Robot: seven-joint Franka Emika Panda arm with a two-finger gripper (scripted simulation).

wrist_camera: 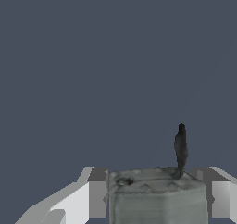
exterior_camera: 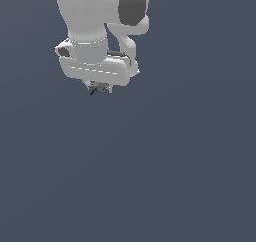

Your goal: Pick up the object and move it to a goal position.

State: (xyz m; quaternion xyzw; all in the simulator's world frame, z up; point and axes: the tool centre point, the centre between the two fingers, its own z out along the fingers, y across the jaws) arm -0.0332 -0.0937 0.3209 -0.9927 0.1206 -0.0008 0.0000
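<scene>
The object (wrist_camera: 157, 195) is a small grey-green block with a thin dark prong sticking out of one corner. In the wrist view it sits squeezed between the two white and grey fingers (wrist_camera: 92, 195), touching both. From the exterior view the object (exterior_camera: 99, 88) shows as a small grey-green block with a dark prong poking out under the white hand. My gripper (exterior_camera: 99, 88) hangs in the upper part of that view, toward the exterior view's left, shut on the object. The fingertips themselves are mostly hidden by the hand.
The white arm (exterior_camera: 100, 16) comes down from the top edge of the exterior view. All around is a flat, uniform dark blue-grey background with no edge, surface line or other thing showing.
</scene>
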